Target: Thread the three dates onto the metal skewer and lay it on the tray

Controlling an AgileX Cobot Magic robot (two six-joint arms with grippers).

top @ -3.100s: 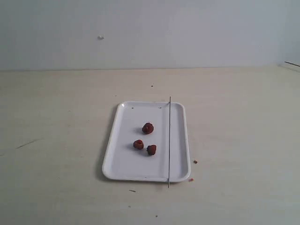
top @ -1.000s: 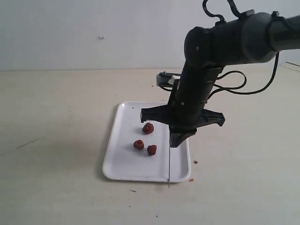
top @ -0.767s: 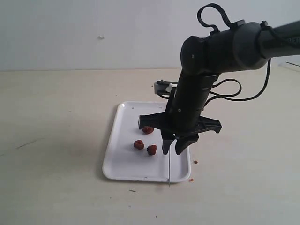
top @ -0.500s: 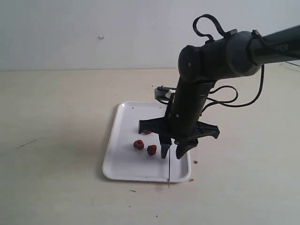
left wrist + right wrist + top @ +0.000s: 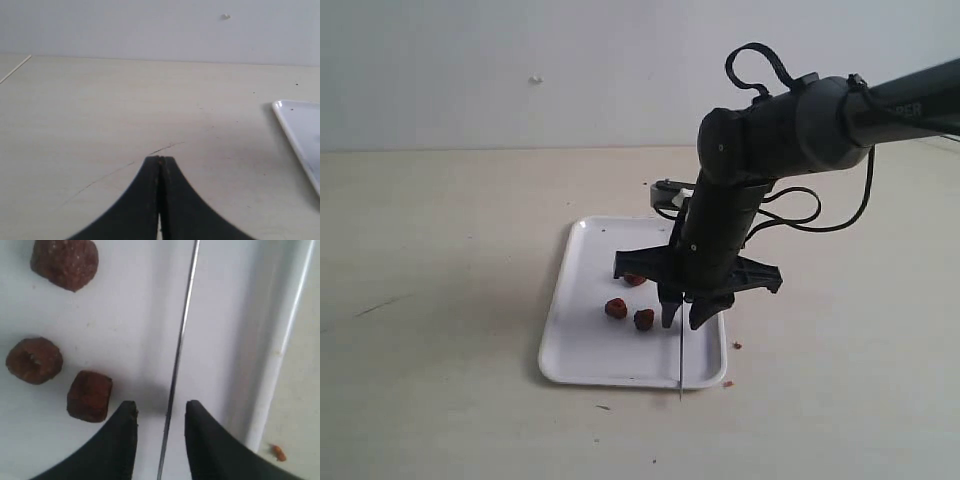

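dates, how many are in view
3, all on the tray, none hidden: one date beside the right gripper, a second date next to it, a third date farther back.

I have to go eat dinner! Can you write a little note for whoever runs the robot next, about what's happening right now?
Left end effector: shut, holding nothing, away from the tray.
Right end effector: open, lowered over the skewer, one finger on each side, not gripping.
Skewer: lying along the tray's right side.
Three dates: loose on the tray beside the skewer.
Done: nothing threaded yet.
Left: grip the skewer, thread all three dates, lay it on the tray.
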